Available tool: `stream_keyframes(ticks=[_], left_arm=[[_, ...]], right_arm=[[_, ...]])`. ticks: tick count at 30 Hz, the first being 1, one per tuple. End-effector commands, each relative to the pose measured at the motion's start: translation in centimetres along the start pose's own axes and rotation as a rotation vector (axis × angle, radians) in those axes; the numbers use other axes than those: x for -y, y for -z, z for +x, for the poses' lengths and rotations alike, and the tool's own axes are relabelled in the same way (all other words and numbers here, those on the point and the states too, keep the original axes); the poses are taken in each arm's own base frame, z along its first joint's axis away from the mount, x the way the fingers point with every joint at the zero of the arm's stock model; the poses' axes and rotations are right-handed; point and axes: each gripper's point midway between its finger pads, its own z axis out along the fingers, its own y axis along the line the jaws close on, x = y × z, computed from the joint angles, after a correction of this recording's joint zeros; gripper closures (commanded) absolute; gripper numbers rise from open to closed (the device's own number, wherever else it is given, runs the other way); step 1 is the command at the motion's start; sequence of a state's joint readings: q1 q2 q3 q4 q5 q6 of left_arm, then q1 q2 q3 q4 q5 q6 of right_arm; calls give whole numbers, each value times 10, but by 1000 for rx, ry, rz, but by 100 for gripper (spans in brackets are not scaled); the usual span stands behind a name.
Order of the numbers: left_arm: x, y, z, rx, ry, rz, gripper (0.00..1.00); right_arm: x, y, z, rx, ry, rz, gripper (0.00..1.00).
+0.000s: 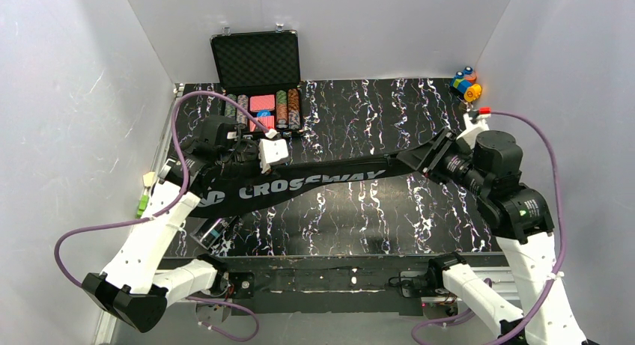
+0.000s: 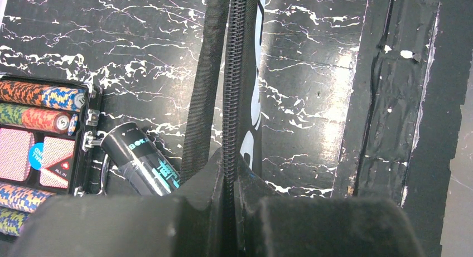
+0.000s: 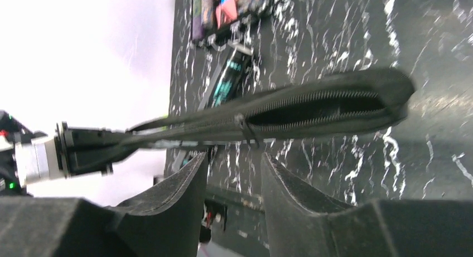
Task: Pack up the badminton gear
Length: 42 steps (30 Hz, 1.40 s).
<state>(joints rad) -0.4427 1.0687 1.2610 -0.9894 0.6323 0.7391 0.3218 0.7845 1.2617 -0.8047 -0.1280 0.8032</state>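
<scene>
The black CROSSWAY bag [image 1: 299, 184] hangs stretched between my two arms above the table. My left gripper [image 1: 256, 162] is shut on the bag's zipper edge [image 2: 231, 101] at its wide end. My right gripper [image 1: 427, 156] is open at the narrow end. In the right wrist view its jaws [image 3: 234, 156] stand apart just below the bag [image 3: 312, 109], with the zipper pull [image 3: 245, 129] over the gap and the zipper parted toward the tip. The black tube with teal print [image 1: 213, 229] lies on the table under the bag; it also shows in the left wrist view [image 2: 139, 162]. Rackets and shuttlecocks are out of view.
The open black poker chip case [image 1: 258, 83] stands at the back left, close behind my left gripper. Small colourful toy blocks [image 1: 466, 84] sit in the back right corner. White walls close in three sides. A green clip [image 1: 141, 204] sits at the table's left edge.
</scene>
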Motion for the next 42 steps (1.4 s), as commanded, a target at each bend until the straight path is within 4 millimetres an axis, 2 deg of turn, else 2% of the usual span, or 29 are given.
stream_keyframes(ticks=[1, 5, 8, 19, 28, 35, 42], left_arm=[[-7, 14, -39, 119, -86, -39, 100], [-7, 14, -41, 125, -88, -38, 100], [-7, 15, -42, 127, -90, -39, 100], [-2, 18, -45, 136, -95, -23, 100], [0, 18, -45, 136, -102, -11, 100], [1, 19, -46, 138, -108, -8, 100], [2, 18, -40, 121, -126, -6, 100]], right_arm=[[-22, 4, 33, -157, -58, -164, 51], [-15, -7, 48, -201, -115, -187, 51], [-12, -14, 50, -201, -133, -187, 51], [-14, -32, 28, -103, -139, -186, 55], [-11, -39, 25, -87, -156, -179, 70], [-10, -38, 24, -76, -158, -172, 97], [-12, -21, 13, -34, -123, -159, 99]])
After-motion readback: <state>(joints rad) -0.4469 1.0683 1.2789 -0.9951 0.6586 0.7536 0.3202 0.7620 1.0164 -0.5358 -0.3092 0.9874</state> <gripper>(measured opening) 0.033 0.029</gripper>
